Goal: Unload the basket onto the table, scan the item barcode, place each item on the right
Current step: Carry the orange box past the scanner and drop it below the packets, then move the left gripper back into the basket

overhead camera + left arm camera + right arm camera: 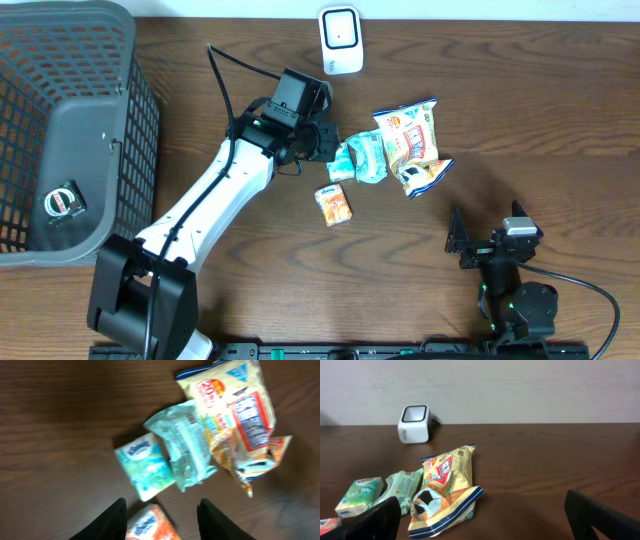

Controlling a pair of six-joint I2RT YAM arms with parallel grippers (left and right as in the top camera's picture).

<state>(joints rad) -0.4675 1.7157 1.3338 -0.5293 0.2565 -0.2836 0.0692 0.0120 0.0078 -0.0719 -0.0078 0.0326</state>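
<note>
Orange tissue pack (334, 205), teal tissue pack (145, 465), one wipes pack (187, 445), one snack bag (410, 145), one scanner (340, 40); left, right jaws open, empty.

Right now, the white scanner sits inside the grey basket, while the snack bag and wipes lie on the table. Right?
No. The white scanner is not in the grey basket; it stands on the table, beyond the items, as the overhead view shows. The snack bag and wipes do lie on the table.
</note>
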